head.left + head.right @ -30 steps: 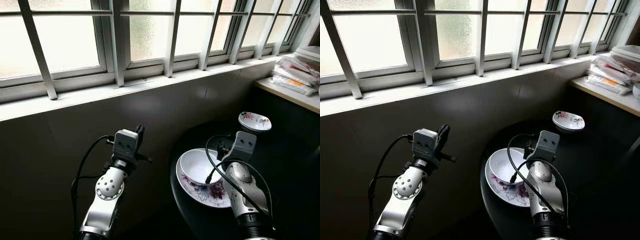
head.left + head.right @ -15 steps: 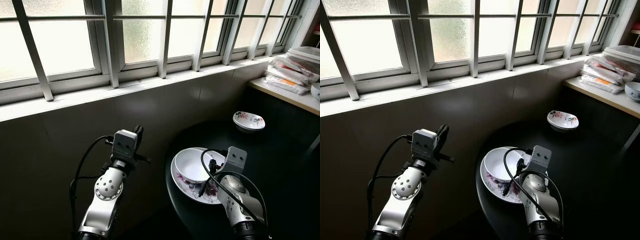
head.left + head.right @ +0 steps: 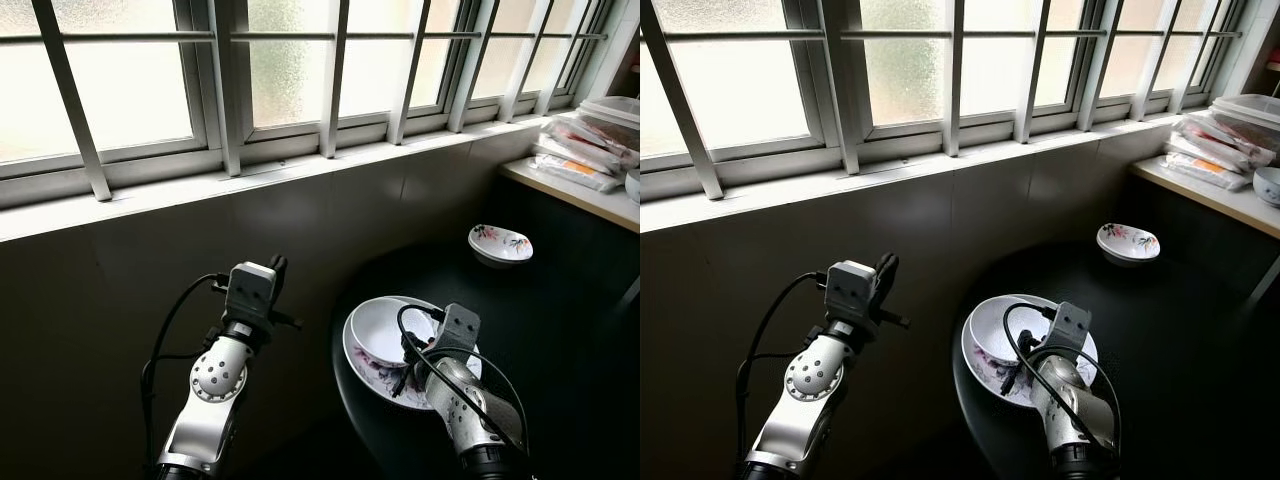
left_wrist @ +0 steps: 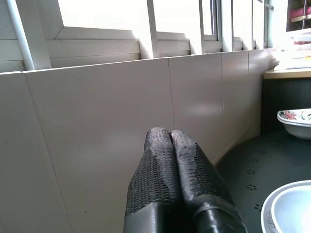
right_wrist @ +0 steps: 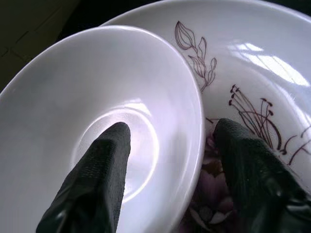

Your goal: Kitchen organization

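A plain white bowl (image 3: 383, 328) sits in a flowered plate (image 3: 372, 372) on the round black table (image 3: 540, 330). My right gripper (image 5: 167, 141) is open and straddles the bowl's rim. One finger (image 5: 104, 165) is inside the bowl and the other finger (image 5: 248, 160) is over the plate. In the eye views the right wrist (image 3: 450, 345) hangs just above the bowl. My left gripper (image 4: 171, 160) is shut and empty, held up in front of the tiled wall to the left of the table. A small flowered dish (image 3: 500, 243) rests at the table's far side.
A grey tiled wall (image 3: 150, 270) under barred windows (image 3: 230, 70) runs along the back. A counter (image 3: 585, 185) at the right carries wrapped packages (image 3: 590, 135) and containers. The table's near right part is bare.
My right gripper has come down toward the bowl and now stands astride its rim. The camera shifted slightly. The left arm has stayed put.
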You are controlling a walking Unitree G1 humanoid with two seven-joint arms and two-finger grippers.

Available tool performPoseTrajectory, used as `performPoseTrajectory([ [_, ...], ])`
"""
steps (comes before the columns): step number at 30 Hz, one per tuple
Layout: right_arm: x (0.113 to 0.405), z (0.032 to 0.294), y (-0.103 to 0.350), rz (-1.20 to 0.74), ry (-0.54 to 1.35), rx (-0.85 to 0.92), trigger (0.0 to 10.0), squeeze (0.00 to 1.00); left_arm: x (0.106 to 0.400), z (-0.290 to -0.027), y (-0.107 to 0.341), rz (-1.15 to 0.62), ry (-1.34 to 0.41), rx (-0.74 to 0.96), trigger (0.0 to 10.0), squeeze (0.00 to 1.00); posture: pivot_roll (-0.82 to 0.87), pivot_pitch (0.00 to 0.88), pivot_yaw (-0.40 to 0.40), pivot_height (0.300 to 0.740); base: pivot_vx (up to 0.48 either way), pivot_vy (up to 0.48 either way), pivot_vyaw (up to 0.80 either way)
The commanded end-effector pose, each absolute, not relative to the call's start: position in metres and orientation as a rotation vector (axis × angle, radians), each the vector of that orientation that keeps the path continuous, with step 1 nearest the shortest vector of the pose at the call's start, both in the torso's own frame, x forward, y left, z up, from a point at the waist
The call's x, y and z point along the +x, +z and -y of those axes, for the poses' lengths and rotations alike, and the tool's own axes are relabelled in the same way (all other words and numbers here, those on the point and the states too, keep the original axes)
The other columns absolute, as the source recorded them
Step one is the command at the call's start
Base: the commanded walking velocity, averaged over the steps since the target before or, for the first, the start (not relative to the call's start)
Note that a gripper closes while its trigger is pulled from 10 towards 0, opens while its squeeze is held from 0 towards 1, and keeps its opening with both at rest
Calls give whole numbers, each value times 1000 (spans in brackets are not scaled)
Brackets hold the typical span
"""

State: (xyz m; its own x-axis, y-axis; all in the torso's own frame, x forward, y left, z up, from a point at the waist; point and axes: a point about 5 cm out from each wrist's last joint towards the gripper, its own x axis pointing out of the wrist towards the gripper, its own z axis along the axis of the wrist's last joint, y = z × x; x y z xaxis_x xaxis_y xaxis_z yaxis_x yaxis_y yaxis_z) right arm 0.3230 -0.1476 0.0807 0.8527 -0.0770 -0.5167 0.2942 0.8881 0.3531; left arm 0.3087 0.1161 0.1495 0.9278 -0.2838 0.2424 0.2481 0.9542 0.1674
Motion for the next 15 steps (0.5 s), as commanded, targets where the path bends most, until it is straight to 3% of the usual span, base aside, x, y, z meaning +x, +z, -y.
performPoseTrajectory([
  [1,324,149,80,-540,-209,473,7804,0,311,-114,150,263,-276,142,10000,0,40,0,-59,740,0,0,0],
  [2,324,148,78,-555,-205,497,2941,0,311,-114,150,261,-275,145,10000,0,40,0,-59,740,0,0,0],
  [4,324,148,78,-561,-203,509,2941,0,311,-114,150,261,-275,147,10000,0,40,0,-59,740,0,0,0],
  [5,324,147,77,-565,-200,522,0,0,311,-114,150,260,-275,148,10000,0,40,0,-59,740,0,0,0],
  [15,326,142,83,-555,-176,641,0,0,312,-113,148,252,-275,161,10000,0,39,0,-56,740,0,0,0],
])
